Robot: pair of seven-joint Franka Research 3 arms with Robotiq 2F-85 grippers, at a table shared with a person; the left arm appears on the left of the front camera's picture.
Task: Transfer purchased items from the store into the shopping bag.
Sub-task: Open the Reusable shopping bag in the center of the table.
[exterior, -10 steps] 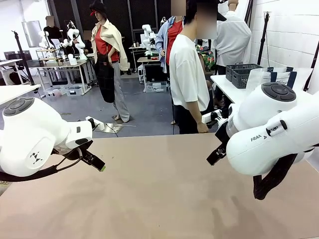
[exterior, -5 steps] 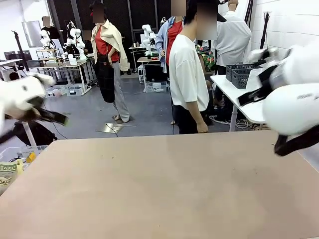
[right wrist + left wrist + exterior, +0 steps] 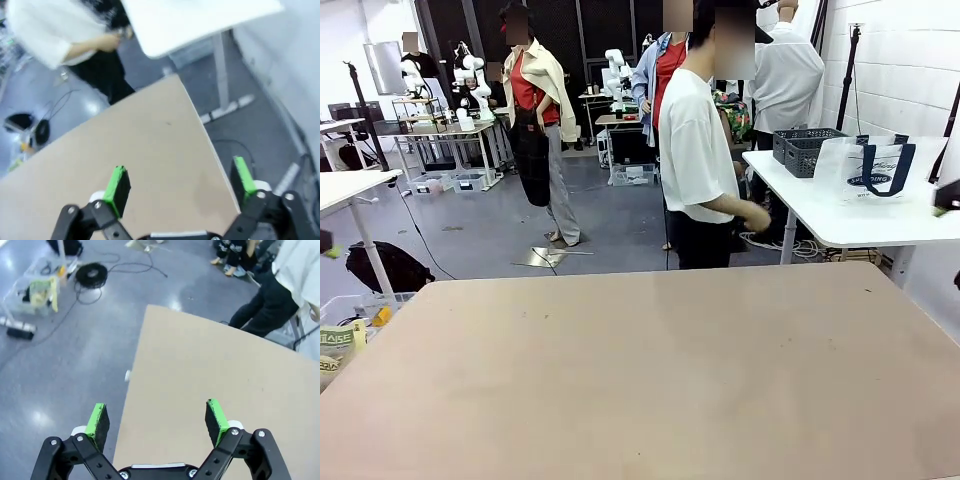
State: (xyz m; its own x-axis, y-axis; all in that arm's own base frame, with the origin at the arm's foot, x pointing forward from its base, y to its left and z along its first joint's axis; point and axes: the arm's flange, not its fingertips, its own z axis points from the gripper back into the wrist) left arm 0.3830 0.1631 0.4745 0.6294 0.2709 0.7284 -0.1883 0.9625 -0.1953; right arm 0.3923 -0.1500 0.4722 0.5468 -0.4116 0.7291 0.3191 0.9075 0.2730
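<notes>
My left gripper (image 3: pixel 156 417) hangs with its 2 green-padded fingers spread as wide as they go and nothing between them. In its wrist view the wide beige wooden table (image 3: pixel 215 370) fills the centre and right of the frame, and the grey floor (image 3: pixel 65 355) takes the left. My right gripper (image 3: pixel 181 180) is equally wide open and holds nothing, with a corner of the same table under it at the centre of its frame.

In the upper right of the front view, the translucent white plastic shopping bag with dark navy handles (image 3: pixel 865 170) stands upright on a white side table (image 3: pixel 820 215). It sits just right of a dark grey mesh basket (image 3: pixel 798 148). A person in a white T-shirt (image 3: pixel 695 150) stands at the top centre, beyond the beige table's far edge, with 1 hand (image 3: pixel 753 215) blurred near the side table.
</notes>
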